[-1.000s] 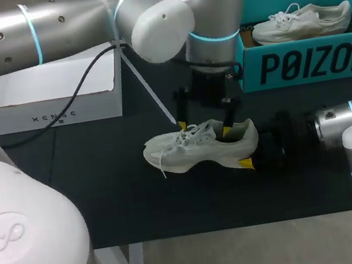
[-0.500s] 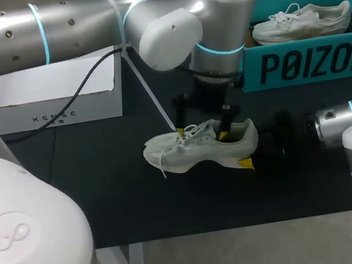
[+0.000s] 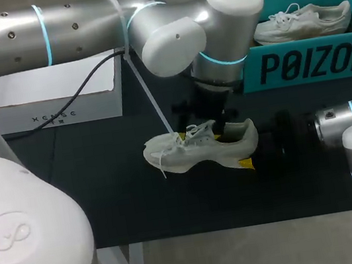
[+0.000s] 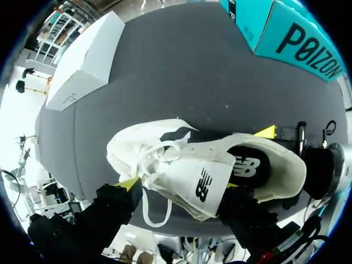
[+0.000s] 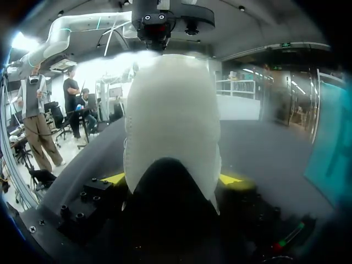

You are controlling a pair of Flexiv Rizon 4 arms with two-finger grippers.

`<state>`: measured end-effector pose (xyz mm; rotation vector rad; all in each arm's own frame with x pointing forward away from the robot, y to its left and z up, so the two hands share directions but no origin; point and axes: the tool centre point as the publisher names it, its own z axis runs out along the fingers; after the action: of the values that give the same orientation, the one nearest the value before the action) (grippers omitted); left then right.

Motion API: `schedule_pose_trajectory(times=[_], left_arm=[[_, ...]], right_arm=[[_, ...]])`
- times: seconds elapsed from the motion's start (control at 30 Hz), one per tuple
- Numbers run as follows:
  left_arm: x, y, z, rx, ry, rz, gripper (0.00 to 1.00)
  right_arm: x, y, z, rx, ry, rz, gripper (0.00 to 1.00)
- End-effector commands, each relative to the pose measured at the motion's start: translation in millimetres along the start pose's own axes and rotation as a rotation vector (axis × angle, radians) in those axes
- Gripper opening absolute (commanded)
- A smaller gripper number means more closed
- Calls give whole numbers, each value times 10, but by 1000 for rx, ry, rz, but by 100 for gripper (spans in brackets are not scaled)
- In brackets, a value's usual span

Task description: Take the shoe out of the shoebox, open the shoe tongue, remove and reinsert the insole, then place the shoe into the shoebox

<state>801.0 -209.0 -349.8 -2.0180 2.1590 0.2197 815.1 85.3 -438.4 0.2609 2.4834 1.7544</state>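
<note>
L gripper (image 4: 179,185) hung low over the shoe (image 3: 195,149), fingers spread wide w/ the tongue (image 4: 201,184) & laces between them; couldn't tell whether either yellow tip actually pressed the tongue. R gripper (image 5: 173,179) was clamped on the shoe's heel, one yellow tip on each side. The shoe sat sole-down on the dark table (image 3: 105,190), outside the teal shoebox (image 3: 312,63) and near its front wall, toe pointing to the robot's left, heel to its right. Shoebox stood at the table's far right w/ a 2nd shoe (image 3: 302,20) lying inside. A white box (image 3: 49,92) sat far left, well apart from the shoe.
</note>
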Motion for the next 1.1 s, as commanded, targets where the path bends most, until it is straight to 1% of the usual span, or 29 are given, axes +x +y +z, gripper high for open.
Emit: schedule_pose_trajectory(times=[0.03,0.17,0.27,0.57,0.67,0.8,0.93,0.97,1.0,1.03,1.1], left_arm=[[0,9,-35,7,-3,0,0],[-27,-1,-72,16,-5,-2,0],[-83,-12,-90,17,7,-11,0],[-380,-13,-181,37,14,-67,0],[-490,-2,-165,24,10,-92,0],[-645,29,-91,1,22,-131,0],[-691,31,-16,-30,37,-142,0],[-685,23,-5,-40,44,-142,4],[-674,16,-3,-43,51,-138,68],[-659,6,-7,-46,64,-133,100],[-629,-12,-29,-47,83,-123,100]], right_arm=[[16,-43,45,2,-2,1,0],[16,-43,45,2,-2,1,0],[16,-43,45,2,-2,1,0],[16,-43,45,2,-2,1,0],[16,-43,45,2,-2,1,0],[16,-43,45,2,-2,1,0],[16,-43,45,2,-2,1,0],[16,-43,45,2,-2,1,0],[16,-43,45,2,-2,1,0],[16,-43,45,2,-2,1,0],[16,-43,45,2,-2,1,0]])
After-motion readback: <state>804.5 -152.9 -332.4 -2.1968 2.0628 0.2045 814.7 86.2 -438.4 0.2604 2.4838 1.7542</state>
